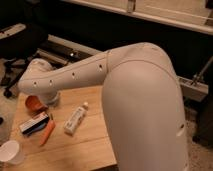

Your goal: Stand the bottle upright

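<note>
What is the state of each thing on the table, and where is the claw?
bottle: lying on its side, cap on.
box: lying flat.
carrot: lying flat beside the box.
paper cup: upright, mouth up.
orange bowl: upright, partly hidden by the arm.
claw: at the table back left, beside the bowl, away from the bottle.

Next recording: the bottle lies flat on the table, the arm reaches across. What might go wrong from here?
1. The claw hangs beside the orange bowl, apart from the bottle; crossing over, it may bump the bowl.
2. The carrot and the box lie close beside the bottle, so a grasp there may knock them.
3. The bottle is slim; stood on its base, it may topple.
</note>
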You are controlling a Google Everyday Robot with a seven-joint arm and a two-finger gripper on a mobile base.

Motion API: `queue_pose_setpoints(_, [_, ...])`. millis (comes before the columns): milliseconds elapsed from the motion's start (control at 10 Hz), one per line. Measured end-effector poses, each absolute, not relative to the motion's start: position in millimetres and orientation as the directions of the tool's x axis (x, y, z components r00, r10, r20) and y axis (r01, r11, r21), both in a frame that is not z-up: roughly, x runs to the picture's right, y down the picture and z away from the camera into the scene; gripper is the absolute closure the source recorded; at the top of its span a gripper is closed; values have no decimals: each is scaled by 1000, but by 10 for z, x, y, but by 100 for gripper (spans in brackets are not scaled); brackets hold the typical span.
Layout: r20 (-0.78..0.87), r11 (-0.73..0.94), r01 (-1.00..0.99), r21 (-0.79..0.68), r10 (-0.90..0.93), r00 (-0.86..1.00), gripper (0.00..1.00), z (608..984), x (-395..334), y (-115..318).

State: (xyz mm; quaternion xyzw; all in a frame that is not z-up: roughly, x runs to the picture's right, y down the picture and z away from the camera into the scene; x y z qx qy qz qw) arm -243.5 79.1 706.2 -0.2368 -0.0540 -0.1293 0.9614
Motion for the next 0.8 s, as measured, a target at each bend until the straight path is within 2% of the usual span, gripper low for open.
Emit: queue_pose_setpoints(800, [191,846,330,-419,-273,943,94,7099,-2443,737])
